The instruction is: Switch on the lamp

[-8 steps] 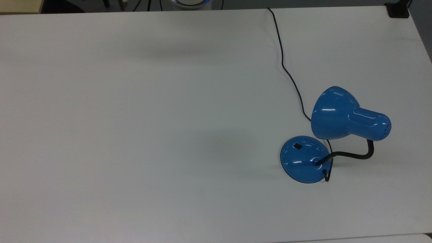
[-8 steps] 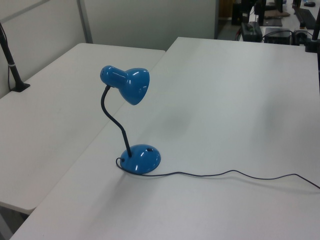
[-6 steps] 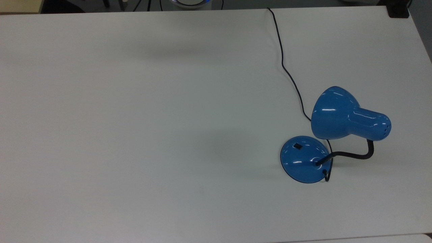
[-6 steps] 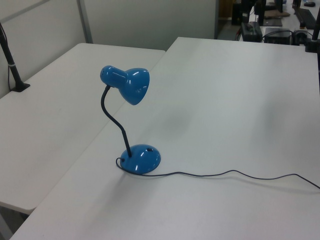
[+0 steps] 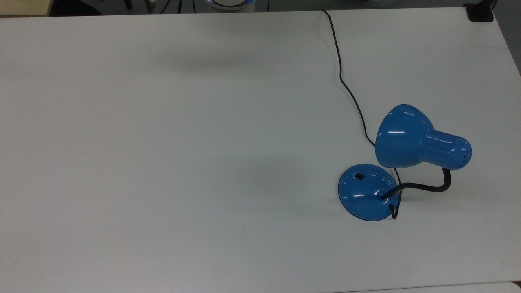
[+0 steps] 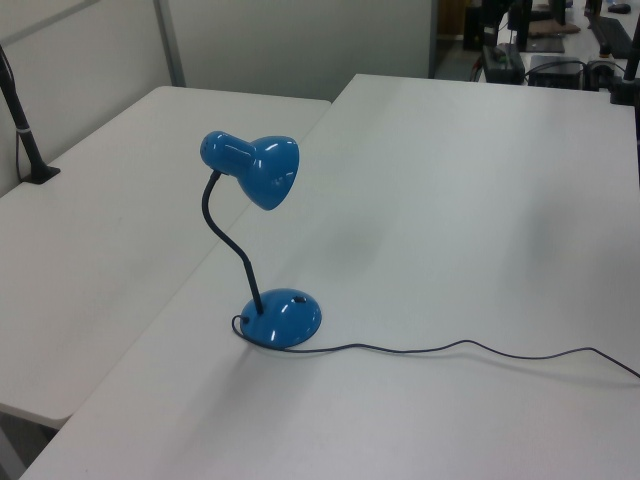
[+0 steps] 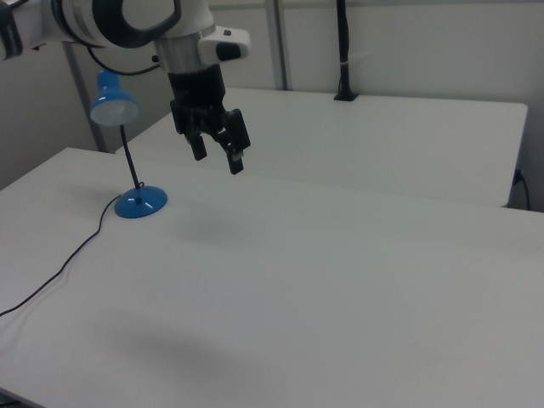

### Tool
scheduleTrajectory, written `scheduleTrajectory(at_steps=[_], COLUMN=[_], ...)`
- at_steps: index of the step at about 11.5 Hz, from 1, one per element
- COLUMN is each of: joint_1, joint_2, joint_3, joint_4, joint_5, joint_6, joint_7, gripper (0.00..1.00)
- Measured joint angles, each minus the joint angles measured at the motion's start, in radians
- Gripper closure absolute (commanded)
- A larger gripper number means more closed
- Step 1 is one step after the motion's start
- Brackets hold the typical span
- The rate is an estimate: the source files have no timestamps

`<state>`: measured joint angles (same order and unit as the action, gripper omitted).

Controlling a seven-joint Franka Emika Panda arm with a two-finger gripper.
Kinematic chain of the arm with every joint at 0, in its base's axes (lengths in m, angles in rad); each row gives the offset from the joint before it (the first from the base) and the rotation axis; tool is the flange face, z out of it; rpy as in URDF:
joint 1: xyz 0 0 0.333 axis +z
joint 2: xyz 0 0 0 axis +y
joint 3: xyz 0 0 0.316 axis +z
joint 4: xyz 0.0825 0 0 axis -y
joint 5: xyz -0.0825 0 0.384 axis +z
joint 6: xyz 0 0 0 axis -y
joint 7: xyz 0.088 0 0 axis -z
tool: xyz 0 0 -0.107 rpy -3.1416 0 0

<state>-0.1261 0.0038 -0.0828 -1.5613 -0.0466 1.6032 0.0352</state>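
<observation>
The lamp [image 7: 127,153] stood on the white table [image 7: 340,280], its switch [image 5: 359,176] on the round base. The open, empty gripper [image 7: 218,156] hung above the table, well apart toward the right view's right of the lamp.

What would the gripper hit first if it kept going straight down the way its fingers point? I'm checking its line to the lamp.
Probably bare table. In the right view the open gripper hangs pointing down, to the right view's right of the lamp, with nothing under it. Depth is uncertain.
</observation>
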Motion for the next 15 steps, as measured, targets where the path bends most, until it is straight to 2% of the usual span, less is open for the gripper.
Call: scheduleTrajectory(at_steps=[13, 15], joint_1=[0.003, 0.008], joint_2=[0.003, 0.01], joint_3=[0.007, 0.008], joint_4=[-0.001, -0.002], joint_5=[0.021, 0.065], joint_6=[0.0, 0.0], joint_7=[-0.001, -0.005], gripper=[0.0, 0.0])
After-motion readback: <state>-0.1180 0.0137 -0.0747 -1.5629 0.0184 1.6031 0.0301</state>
